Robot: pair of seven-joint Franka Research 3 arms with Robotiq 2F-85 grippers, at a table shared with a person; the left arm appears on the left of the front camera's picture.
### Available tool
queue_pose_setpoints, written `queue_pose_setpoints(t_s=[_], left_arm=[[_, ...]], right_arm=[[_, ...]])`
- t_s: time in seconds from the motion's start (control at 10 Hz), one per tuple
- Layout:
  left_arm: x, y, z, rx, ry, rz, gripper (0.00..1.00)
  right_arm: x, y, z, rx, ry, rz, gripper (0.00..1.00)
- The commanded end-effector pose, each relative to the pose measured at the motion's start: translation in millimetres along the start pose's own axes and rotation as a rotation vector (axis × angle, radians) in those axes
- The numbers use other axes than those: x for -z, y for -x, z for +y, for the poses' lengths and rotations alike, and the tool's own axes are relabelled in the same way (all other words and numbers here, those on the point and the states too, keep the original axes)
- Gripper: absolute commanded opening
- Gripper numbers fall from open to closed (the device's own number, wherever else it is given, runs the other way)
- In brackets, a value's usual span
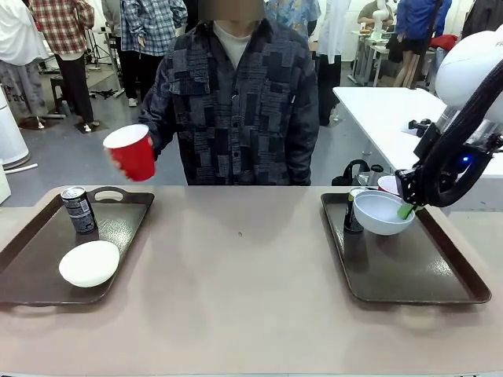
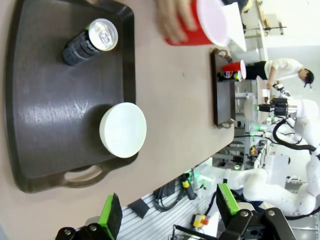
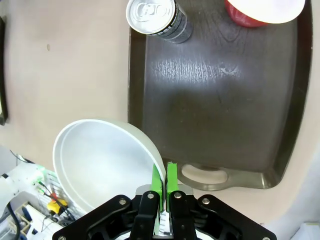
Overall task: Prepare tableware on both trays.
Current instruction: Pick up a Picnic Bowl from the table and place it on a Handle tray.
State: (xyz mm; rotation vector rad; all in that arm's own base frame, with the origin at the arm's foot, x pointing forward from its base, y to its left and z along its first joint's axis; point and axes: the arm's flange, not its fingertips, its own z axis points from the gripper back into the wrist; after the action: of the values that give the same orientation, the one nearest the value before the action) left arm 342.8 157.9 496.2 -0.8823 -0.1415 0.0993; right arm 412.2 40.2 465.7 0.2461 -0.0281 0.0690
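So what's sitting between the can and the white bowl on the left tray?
Nothing: bare tray separates the can from the white bowl, seen in the left wrist view.

Big pale table (image 1: pixel 251 298) with a tiny dark speck (image 1: pixel 240 233) near the middle. Person in a dark patchwork shirt (image 1: pixel 236 110) standing at the far side. More people (image 1: pixel 55 47) standing on the grey floor behind. Another white table (image 1: pixel 385 118) off to the right, some black stuff (image 1: pixel 419 126) on it.

Glossy dark plastic trays (image 3: pixel 220 100) (light streaks across them), a shiny metal-topped can (image 3: pixel 152 12), a smooth matt bowl (image 2: pixel 123 130).
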Motion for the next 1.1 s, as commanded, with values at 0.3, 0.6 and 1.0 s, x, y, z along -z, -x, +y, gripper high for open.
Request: queue_pose_setpoints(t_s=[0.3, 0.6, 1.0], left_arm=[[-2.0, -0.6, 0.1, 0.015, 0.023, -0.006, 1.0], [-2.0, -0.6, 0.1, 0.015, 0.023, -0.006, 1.0], [-2.0, -0.6, 0.1, 0.015, 0.023, -0.006, 1.0]], right_arm=[[42.3, -14.1, -22.5, -0.088, 0.117, 0.045, 0.04], [74.7, -23.9, -44.5, -0.151, 0.163, 0.085, 0.04], [100.3, -34.1, -57.2, -0.1, 0.174, 0.122, 0.04]])
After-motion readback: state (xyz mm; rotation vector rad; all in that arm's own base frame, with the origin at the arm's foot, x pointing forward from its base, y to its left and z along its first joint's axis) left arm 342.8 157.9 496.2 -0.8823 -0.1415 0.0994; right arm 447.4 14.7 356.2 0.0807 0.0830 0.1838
